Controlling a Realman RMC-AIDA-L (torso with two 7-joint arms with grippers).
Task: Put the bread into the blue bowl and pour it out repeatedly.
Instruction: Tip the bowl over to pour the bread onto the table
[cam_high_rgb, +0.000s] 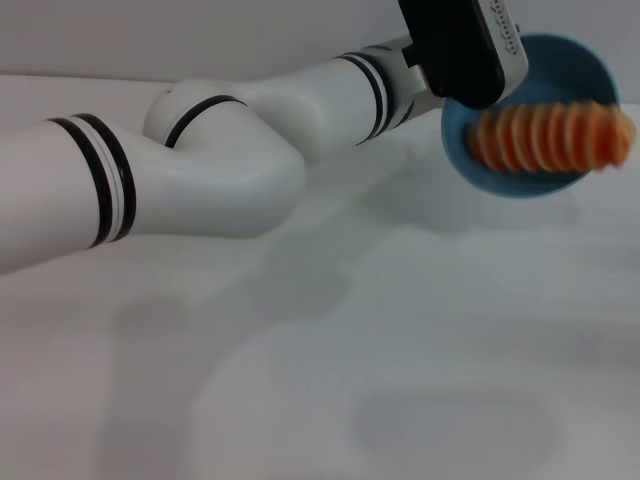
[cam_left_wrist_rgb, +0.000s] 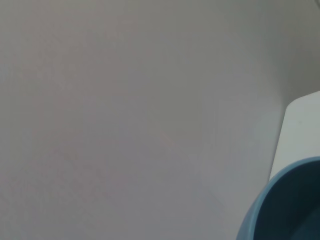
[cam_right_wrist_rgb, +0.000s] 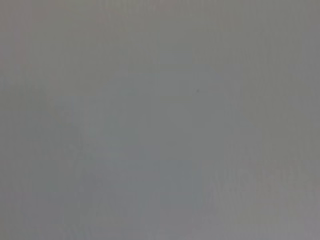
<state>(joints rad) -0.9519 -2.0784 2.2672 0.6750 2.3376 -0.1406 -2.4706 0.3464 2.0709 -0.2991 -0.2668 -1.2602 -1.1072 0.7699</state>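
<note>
White bench (cam_high_rgb: 420, 400) nearest, bare surface. Beyond it the left arm (cam_high_rgb: 200, 180) reaches across to the blue bowl (cam_high_rgb: 575, 70), which is lifted off the bench and tipped on its side, mouth facing the camera. Left tool (cam_high_rgb: 462, 50) sits at the bowl's rim; can't tell its jaw state. Bread (cam_high_rgb: 552, 138), striped side showing, lies across the bowl's lower rim, one end poking past it.

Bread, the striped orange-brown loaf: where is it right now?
In the head view it is at the upper right: the striped orange-brown loaf lies across the mouth of the tipped glossy light-blue bowl, which the left arm's gripper holds above the white table.
</note>
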